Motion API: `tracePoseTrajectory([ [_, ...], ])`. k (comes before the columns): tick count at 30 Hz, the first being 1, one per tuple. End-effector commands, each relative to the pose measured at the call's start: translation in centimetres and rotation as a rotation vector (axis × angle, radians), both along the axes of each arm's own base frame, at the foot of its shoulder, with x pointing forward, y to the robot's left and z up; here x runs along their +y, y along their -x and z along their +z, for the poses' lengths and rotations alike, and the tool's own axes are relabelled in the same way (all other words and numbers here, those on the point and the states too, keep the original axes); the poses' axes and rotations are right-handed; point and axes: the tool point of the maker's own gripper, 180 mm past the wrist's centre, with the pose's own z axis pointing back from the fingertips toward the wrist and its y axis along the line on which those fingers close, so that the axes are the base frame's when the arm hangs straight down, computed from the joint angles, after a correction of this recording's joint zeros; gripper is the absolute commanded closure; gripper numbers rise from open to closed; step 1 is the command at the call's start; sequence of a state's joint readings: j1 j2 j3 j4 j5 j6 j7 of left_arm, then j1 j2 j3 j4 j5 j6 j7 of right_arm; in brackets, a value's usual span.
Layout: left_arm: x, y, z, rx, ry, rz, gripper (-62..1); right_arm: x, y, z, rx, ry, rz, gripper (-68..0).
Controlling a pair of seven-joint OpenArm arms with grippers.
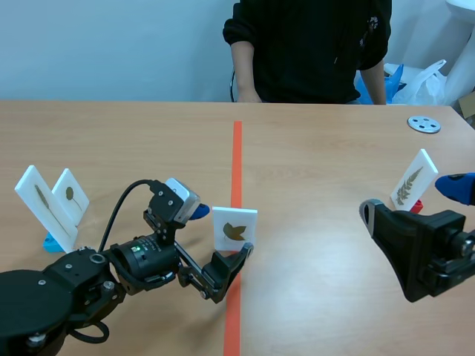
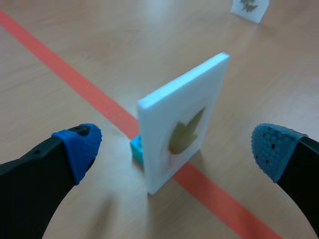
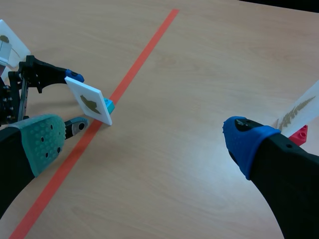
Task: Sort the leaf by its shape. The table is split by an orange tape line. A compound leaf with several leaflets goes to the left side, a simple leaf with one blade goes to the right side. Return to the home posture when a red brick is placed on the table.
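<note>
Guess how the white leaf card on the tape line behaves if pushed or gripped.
Probably stiff: the card is a thick flat slab. Likely tippy: tall on edge in a small cyan base. Looks light, so a push may slide it.

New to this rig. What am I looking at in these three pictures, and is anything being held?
Two black robot arms, the left arm and the right arm, work at a table. The scene view looks out from between them, and a person sits opposite. The other two pictures come from a camera on each wrist, looking past that arm's tool.

An orange tape line splits the table. White cards showing leaves stand on small bases: the left cards, a fern card on the right, and a middle card on the line.

The left tool is open, with a finger on each side of the middle card and not touching it. The right tool is open too. Nothing is held.
</note>
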State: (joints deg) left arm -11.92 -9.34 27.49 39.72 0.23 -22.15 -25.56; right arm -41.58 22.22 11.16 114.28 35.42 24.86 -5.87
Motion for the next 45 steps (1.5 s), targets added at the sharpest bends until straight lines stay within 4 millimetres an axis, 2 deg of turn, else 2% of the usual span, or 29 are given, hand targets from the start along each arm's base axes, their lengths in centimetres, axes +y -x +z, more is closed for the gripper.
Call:
tracePoseTrajectory([
  [1,-0.3,-0.6,1.2,-0.031,0.024,0.002,-60.4,-0.2,-0.5,0.8,-0.034,-0.012,-0.009,-67.9],
  [6,-0.5,-0.5,1.1,-0.029,0.022,-0.006,-59.2,-0.2,-0.5,0.8,-0.035,-0.013,-0.009,-67.9],
  [9,-0.5,-0.5,1.1,-0.029,0.023,-0.006,-53.8,-0.2,-0.5,0.8,-0.035,-0.013,-0.009,-67.9],
  [15,-0.7,-0.5,1.1,-0.027,0.026,-0.007,-53.5,-0.2,-0.5,0.8,-0.035,-0.013,-0.009,-67.9],
  [23,-2.4,-0.3,1.2,-0.007,0.045,-0.013,-53.2,-0.2,-0.5,0.8,-0.034,-0.013,-0.009,-67.9],
  [29,-2.2,-0.5,1.2,-0.016,0.036,0.003,-37.1,-0.2,-0.5,0.8,-0.034,-0.013,-0.009,-67.9],
  [32,-1.9,-0.9,1.2,-0.028,0.023,0.026,-36.6,-0.2,-0.5,0.8,-0.034,-0.013,-0.009,-67.9],
  [34,-1.8,-1.0,1.2,-0.031,0.02,0.031,-33.0,-0.2,-0.5,0.9,-0.035,-0.015,-0.009,-67.9],
  [40,-1.5,-1.0,0.5,-0.018,-0.012,0.049,-12.2,-0.2,-0.5,0.9,-0.035,-0.017,-0.009,-67.9],
  [42,-1.4,-1.0,0.4,-0.013,-0.02,0.051,-10.0,-0.2,-0.5,0.9,-0.035,-0.017,-0.009,-67.9],
  [45,-1.4,-1.0,0.2,-0.006,-0.027,0.05,-10.0,-0.2,-0.5,0.9,-0.035,-0.017,-0.009,-67.9],
])
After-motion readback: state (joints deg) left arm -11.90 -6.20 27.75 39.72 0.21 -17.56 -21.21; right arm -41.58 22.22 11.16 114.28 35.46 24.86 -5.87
